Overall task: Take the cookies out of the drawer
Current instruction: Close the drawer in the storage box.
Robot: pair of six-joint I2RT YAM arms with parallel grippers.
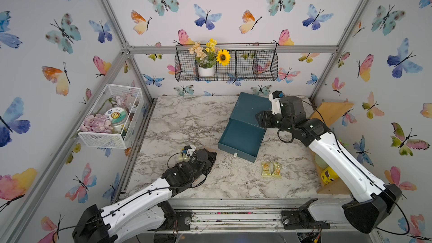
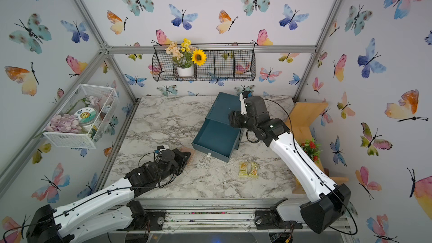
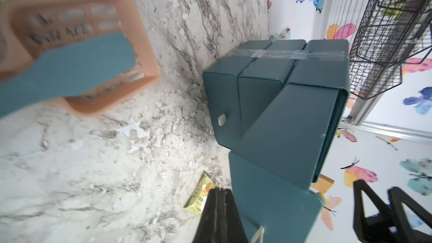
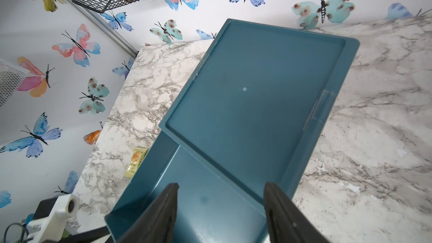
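1. Left wrist view: the left gripper (image 3: 218, 191) has its fingers clenched flat together with nothing visible between them. It hovers low over the table (image 1: 187, 118), well off the drawer's front.
2. The right gripper (image 4: 221, 189) has its jaws parted and empty, and hangs just above the open drawer (image 1: 239, 137) where it meets the cabinet (image 1: 251, 106).
3. Every part of the drawer floor that shows is bare. Its back end, under the cabinet, is hidden.
4. The step in hand looks like pushing the emptied drawer shut. Judged from this, the right arm should keep both fingers clear of the drawer walls, and pinch any leftover packet by its crimped edge, since such wrap probably slips.
5. The cookies (image 1: 271, 169) lie on the table just past the drawer's front corner. They are two flat, pale yellow, crinkled packets with orange print, side by side and touching.
6. A third packet (image 1: 183, 158), yellowish, shows beside the left wrist, well off the drawer's front and mostly hidden.
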